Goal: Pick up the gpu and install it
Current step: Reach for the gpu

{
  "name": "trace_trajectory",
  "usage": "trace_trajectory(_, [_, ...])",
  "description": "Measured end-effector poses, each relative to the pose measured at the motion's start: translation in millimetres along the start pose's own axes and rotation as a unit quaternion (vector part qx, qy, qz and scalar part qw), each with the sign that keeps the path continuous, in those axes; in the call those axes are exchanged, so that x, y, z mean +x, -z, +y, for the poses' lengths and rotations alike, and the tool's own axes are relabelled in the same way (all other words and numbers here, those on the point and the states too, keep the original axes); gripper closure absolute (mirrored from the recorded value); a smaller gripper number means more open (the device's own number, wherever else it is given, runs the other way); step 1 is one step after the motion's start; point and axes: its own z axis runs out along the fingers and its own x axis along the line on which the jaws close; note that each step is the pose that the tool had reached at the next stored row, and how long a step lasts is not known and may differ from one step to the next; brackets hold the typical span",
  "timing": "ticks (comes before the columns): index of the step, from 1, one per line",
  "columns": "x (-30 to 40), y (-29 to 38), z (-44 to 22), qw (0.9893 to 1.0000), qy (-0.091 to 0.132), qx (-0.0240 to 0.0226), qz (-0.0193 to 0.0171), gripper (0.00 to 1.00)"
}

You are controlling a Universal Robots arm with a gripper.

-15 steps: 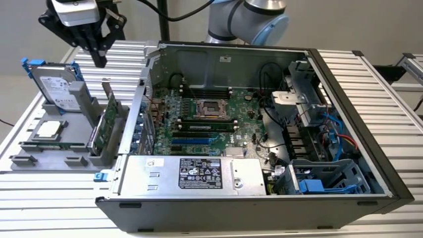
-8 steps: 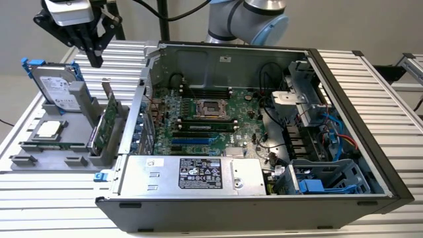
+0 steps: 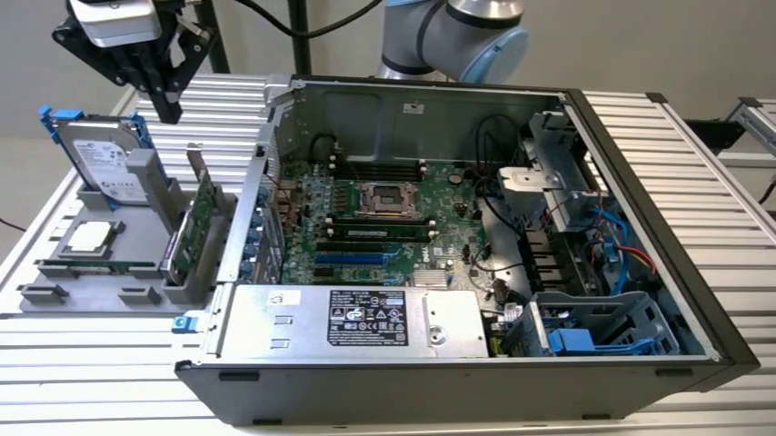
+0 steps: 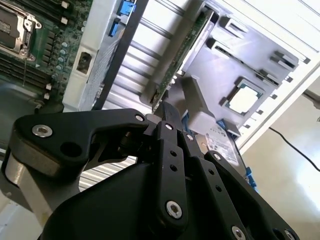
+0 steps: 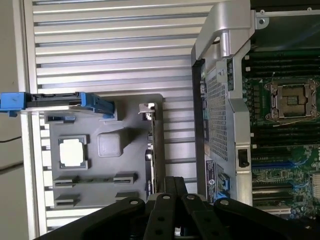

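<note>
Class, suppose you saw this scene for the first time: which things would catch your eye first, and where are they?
The open computer case dominates the exterior view, its green motherboard bared. On that view's left, a grey tray holds the gpu upright beside a hard drive with blue rails, and the black gripper hangs above them.

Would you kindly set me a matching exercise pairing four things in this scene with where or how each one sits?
1 graphics card
2 hard drive
3 processor chip
4 gripper

A lying flat in the grey tray
B in the air above the tray
C standing on edge beside the computer case
D upright, with blue rails

Pairs: 1-C, 2-D, 3-A, 4-B
</note>
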Motion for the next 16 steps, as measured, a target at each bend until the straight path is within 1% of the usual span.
trace_trajectory(6, [5.7,0.1,-0.4,1.0000,0.000,0.0000,0.0000,1.00])
trace_trajectory(16, [12.5,0.2,-0.9,1.0000,0.000,0.0000,0.0000,1.00])
